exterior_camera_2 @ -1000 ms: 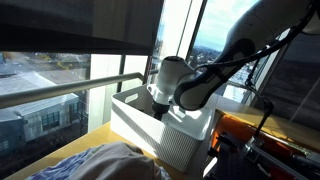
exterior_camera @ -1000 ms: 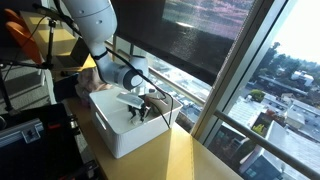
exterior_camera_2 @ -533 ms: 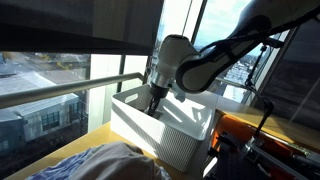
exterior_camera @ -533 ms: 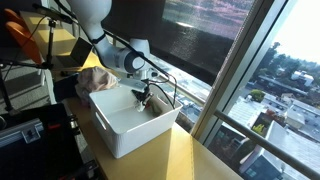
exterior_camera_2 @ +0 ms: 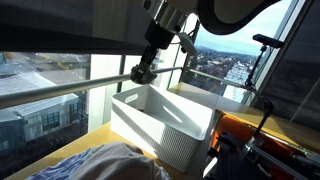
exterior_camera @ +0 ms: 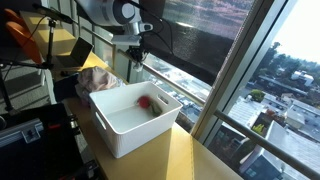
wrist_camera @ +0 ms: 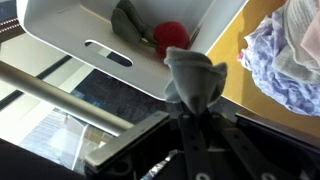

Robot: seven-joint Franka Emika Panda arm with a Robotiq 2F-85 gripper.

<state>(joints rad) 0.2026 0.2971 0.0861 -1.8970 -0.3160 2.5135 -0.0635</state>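
Pincer (wrist_camera: 197, 112) clamped on grey cloth (wrist_camera: 195, 72); cloth dangles from thin pinch, may slip. White bin (exterior_camera: 125, 138) well below, rim under pincer: drop could miss. Red item (exterior_camera: 146, 101) inside bin. Cloth pile (exterior_camera: 97, 78) beyond bin.

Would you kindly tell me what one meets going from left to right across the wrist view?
White bin's handle slot → green item inside the bin → red object beside it → grey cloth pinched in the claw → crumpled fabric pile.
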